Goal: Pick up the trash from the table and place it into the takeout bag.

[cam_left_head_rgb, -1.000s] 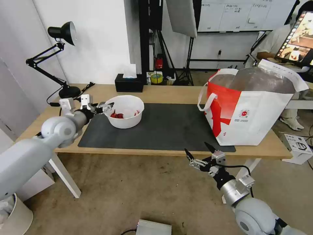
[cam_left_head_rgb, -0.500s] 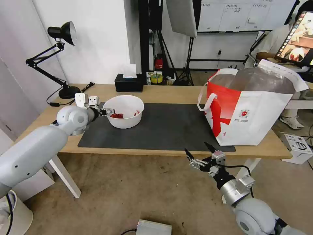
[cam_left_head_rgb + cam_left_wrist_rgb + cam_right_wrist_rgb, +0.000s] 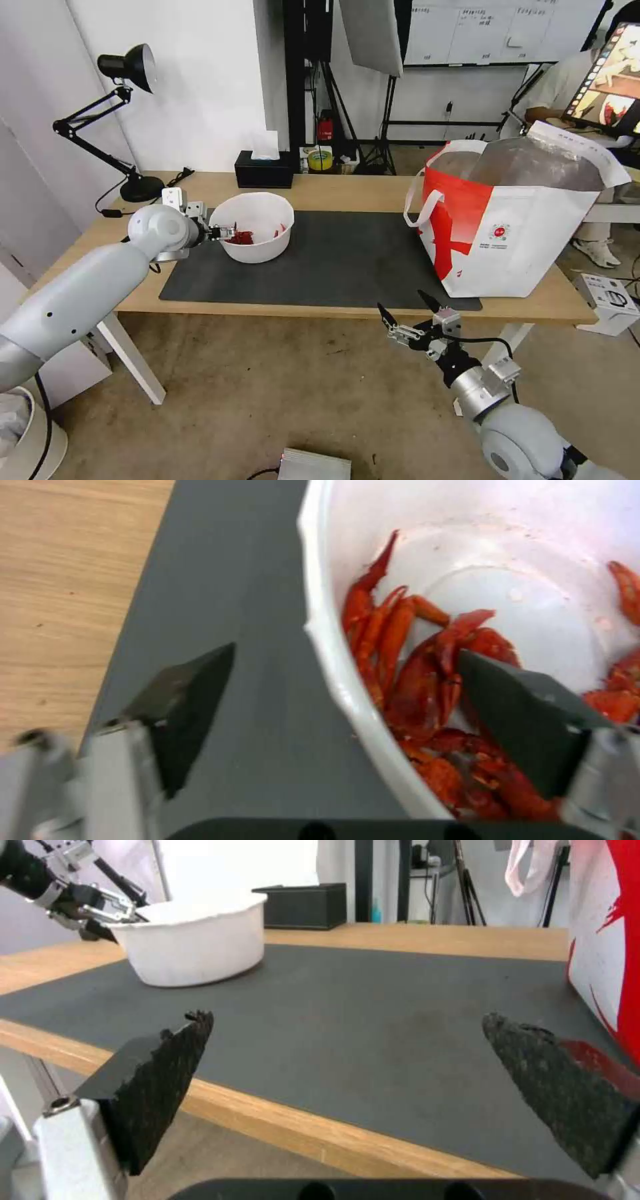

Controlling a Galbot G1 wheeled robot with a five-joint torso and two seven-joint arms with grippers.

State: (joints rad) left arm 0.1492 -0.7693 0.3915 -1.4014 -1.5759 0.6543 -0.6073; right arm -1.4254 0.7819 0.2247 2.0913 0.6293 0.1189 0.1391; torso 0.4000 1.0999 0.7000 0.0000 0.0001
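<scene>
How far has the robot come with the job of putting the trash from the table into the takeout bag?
Nothing looks finished: the white bowl with red scraps sits on the dark mat, apart from the takeout bag. In hand: the left gripper is open, straddling the bowl's rim, one finger inside, one outside. The right gripper hangs open below the table edge. Left: grasp, lift, carry, drop.

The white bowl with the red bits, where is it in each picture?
Head view: the white bowl sits on the dark mat's left end, with the left hand at its rim.
Left wrist view: its rim runs between the open fingers.
Right wrist view: the bowl is far off.
Shared landmark: the dark mat.
</scene>
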